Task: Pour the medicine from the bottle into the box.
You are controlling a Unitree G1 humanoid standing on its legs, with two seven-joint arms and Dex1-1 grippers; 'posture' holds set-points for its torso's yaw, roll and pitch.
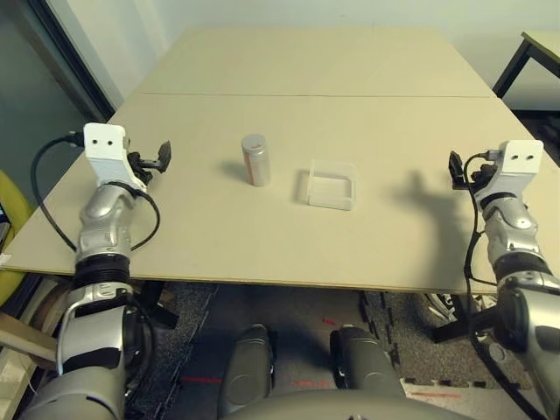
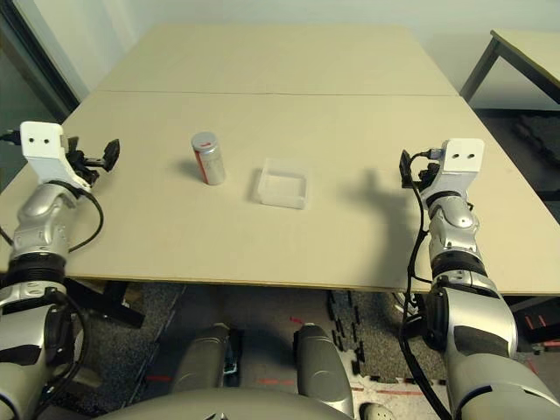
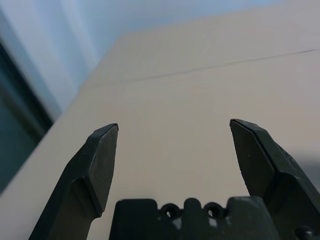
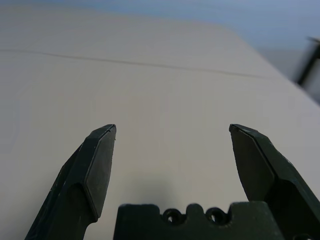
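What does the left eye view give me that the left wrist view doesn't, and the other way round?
The left eye view has the bottle standing upright with its cap on, the clear box lying beside it and apart from it, and the right gripper out at the table's right side. The left wrist view gives a close look at the left gripper, open with nothing between its fingers. Both share the tan table with its seam, and the left gripper itself.

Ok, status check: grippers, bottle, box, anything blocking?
Left gripper open, empty; right gripper open, empty. Bottle upright, capped, mid-table; box to its right, apart. No obstruction between grippers and bottle.
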